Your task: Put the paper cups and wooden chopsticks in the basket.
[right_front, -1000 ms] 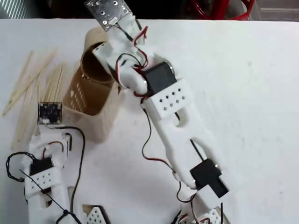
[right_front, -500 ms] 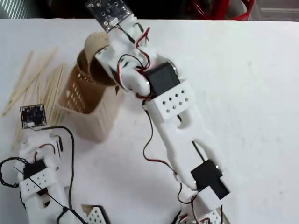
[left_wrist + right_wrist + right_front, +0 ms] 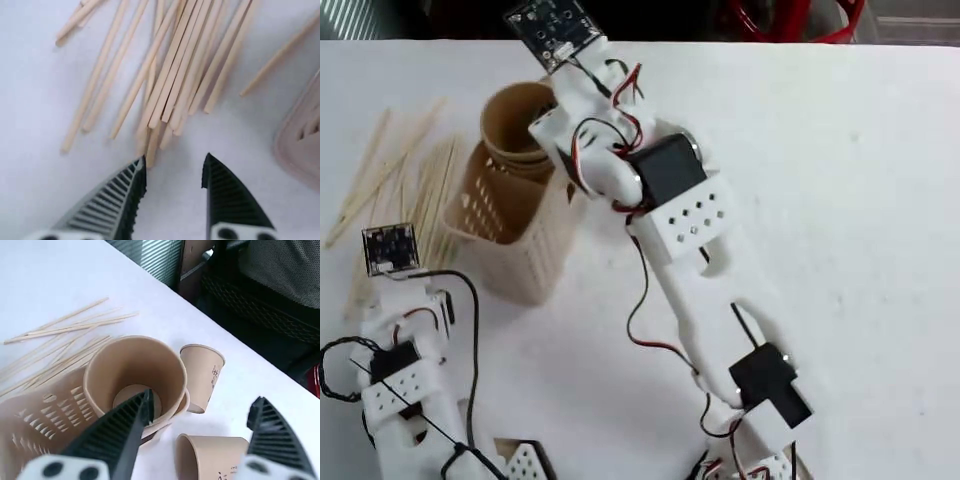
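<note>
Cup (image 3: 515,118) settled inside basket (image 3: 520,255) rim, right gripper (image 3: 202,404) spread

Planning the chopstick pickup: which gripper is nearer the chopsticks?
Left. The left gripper hangs open just short of the chopsticks; the right gripper is open above the cup in the basket, farther off.

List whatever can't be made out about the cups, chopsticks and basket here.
Nested paper cups in the basket, right wrist view: the outer cup's wall hides how many are stacked.
Lying paper cup, right wrist view: cut off by the lower edge and the right tool.
Wooden chopsticks, left wrist view: they run past the top edge, so no count.
Table behind the basket, high view: covered by the right arm.
</note>
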Available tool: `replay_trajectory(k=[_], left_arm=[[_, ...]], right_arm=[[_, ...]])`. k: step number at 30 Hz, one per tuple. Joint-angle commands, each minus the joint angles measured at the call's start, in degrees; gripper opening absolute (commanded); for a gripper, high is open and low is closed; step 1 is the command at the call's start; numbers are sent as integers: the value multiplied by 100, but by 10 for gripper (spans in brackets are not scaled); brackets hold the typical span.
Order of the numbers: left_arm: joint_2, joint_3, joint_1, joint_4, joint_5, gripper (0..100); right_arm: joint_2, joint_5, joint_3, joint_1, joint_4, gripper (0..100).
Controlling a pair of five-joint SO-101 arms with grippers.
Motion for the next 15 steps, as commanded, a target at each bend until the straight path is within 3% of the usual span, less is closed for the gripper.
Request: replay_trajectory(k=[1,4,8,12,15], left_arm=[[-66,-360,-40,-35,62,192],[-66,-360,-40,-35,62,192],[-66,-360,-40,-35,62,192],[-66,-360,-40,-26,62,192],[-66,-360,-40,-26,62,192]], right_arm=[[-919,70,-264,57,523,302],[-1903,264,-237,57,1578,302],[-3011,1160,-176,479,2677,301],[-3398,1415,607,1912,2492,301],[-3011,1591,1829,2633,1692,301]])
